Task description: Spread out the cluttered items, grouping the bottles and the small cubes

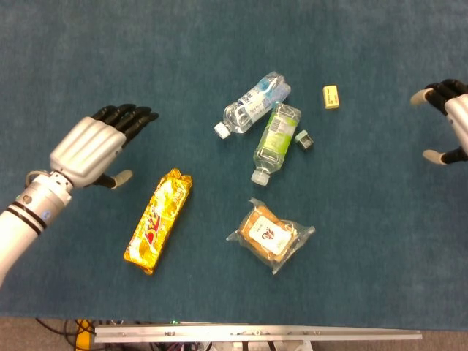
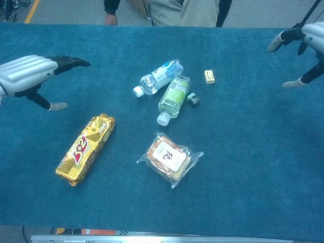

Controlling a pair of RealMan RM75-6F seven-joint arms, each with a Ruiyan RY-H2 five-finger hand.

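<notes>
Right hand (image 1: 447, 124) cut off at frame edge.

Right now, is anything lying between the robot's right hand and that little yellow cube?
Nothing visible does. Only bare blue table lies between the right hand and the yellow cube; the dark cube and both bottles lie beyond it.

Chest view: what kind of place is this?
Probably a lab teleoperation bench, not a home: a blue-carpeted table set with bottles and snack packs, a metal rail on its near edge, a person standing behind, yellow floor tape.
</notes>
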